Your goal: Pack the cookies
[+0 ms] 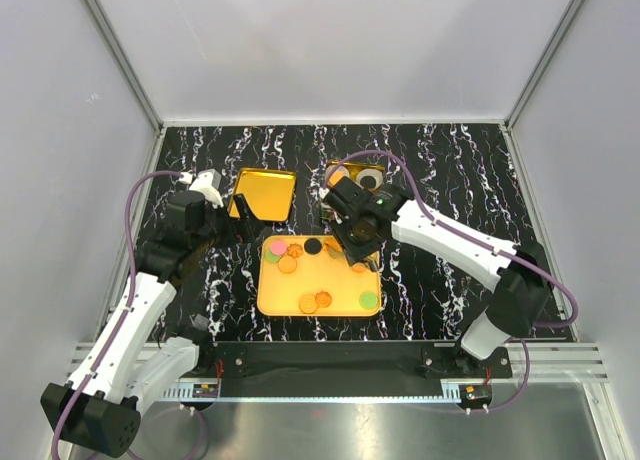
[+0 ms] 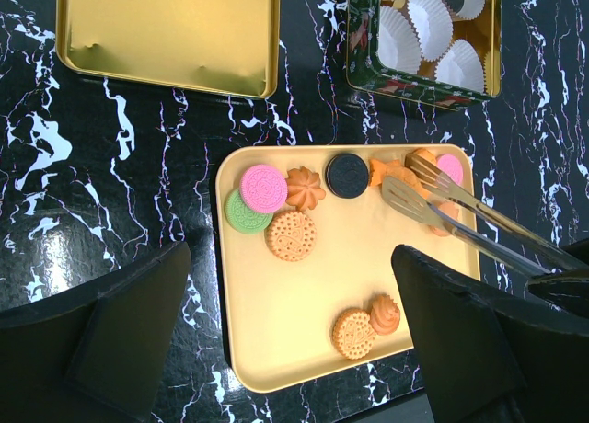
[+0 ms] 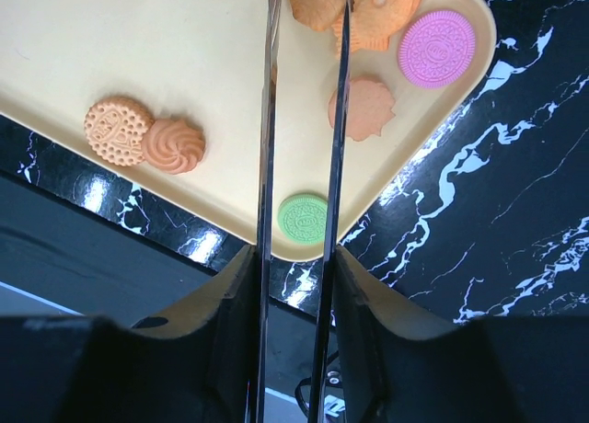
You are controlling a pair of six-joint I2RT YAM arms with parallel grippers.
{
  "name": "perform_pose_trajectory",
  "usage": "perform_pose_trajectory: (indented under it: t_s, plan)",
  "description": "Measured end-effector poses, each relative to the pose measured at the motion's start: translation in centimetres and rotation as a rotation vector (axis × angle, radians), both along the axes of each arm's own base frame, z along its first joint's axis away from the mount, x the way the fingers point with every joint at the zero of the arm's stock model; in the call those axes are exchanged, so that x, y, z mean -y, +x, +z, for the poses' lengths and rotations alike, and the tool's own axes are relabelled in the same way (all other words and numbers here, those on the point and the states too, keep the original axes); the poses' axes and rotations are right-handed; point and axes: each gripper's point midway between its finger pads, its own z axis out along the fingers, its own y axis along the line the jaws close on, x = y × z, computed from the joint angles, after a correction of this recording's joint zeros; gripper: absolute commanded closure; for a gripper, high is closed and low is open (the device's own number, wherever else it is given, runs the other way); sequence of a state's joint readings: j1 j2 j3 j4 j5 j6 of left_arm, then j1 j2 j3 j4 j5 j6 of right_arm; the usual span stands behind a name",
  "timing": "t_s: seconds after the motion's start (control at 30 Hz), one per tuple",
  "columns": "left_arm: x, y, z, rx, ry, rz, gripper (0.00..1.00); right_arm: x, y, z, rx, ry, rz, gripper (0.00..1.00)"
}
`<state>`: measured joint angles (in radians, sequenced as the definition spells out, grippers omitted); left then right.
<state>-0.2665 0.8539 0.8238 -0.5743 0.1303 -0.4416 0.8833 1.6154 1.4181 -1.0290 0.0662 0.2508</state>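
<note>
- Cookies [image 2: 291,235] lay scattered on the yellow tray [image 2: 276,349]: mostly orange, with one black [image 2: 347,176], plus pink and green ones.
- Tongs [image 2: 460,221] had their tips over the orange cluster at the tray's far right corner. The blades were narrowly apart; could not tell whether they nipped a cookie.
- Right gripper [image 3: 296,276] was clamped on the tongs' arms.
- Left gripper [image 2: 290,285] hung over the table just left of the tray, jaws wide, holding nothing.
- Tin [image 2: 414,87] with white cups [image 2: 428,18] sat beyond the tray.
- Gold lid [image 2: 166,28] lay left of the tin on the marbled table [image 2: 138,165].
</note>
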Motion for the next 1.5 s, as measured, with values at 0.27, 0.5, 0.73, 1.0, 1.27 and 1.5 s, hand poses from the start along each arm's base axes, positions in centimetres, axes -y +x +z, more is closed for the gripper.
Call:
perform_pose_trajectory:
  t_s: [0.27, 0.5, 0.73, 1.0, 1.27, 1.5]
  plan:
    - [0.0, 0.0, 0.0, 0.000, 0.000, 0.000, 0.01, -0.6, 0.7, 2.6, 0.041, 0.035, 0.008, 0.64]
    - [0.0, 0.0, 0.0, 0.000, 0.000, 0.000, 0.01, 0.1, 3.3, 5.1, 0.089, 0.083, -0.045, 0.64]
    - [0.0, 0.0, 0.0, 0.000, 0.000, 0.000, 0.01, 2.9, 8.1, 6.9, 0.152, 0.122, -0.173, 0.64]
    - [0.0, 0.0, 0.0, 0.000, 0.000, -0.001, 0.01, 2.6, 12.1, 5.3, 0.154, 0.115, -0.229, 0.63]
    - [0.0, 0.0, 0.0, 0.000, 0.000, -0.001, 0.01, 2.5, 13.2, 3.4, 0.130, 0.086, -0.242, 0.62]
    - [0.0, 0.0, 0.0, 0.000, 0.000, -0.001, 0.01, 3.3, 14.1, 3.4, 0.141, 0.090, -0.272, 0.62]
